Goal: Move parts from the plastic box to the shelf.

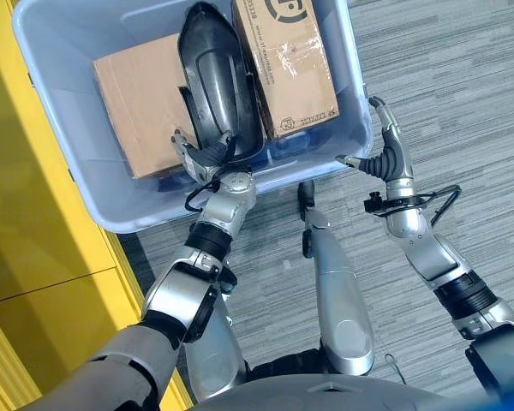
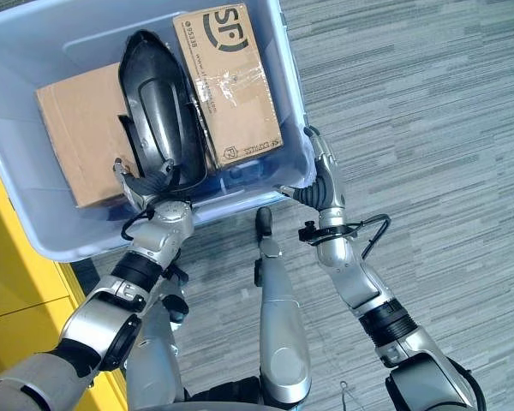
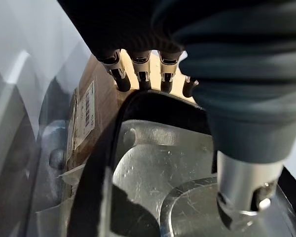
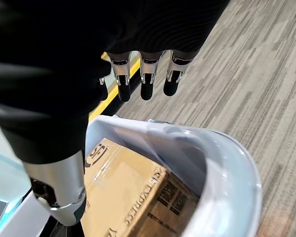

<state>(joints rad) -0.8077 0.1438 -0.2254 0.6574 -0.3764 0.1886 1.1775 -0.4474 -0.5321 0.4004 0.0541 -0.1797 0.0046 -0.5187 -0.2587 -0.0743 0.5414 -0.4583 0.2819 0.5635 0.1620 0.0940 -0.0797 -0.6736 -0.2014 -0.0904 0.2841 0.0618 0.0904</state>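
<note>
Left hand is open at the black part (long axis pointing away); right hand hovers slack-fingered.

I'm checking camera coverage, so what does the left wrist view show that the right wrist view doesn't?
The left wrist view shows the left hand at the black moulded part, its fingers reaching over the part's far edge, with a plain cardboard box beside it. The right wrist view shows the right hand open above the plastic box's rim, over a printed cardboard box, with grey carpet beyond. Both show the pale blue plastic box's wall.
</note>
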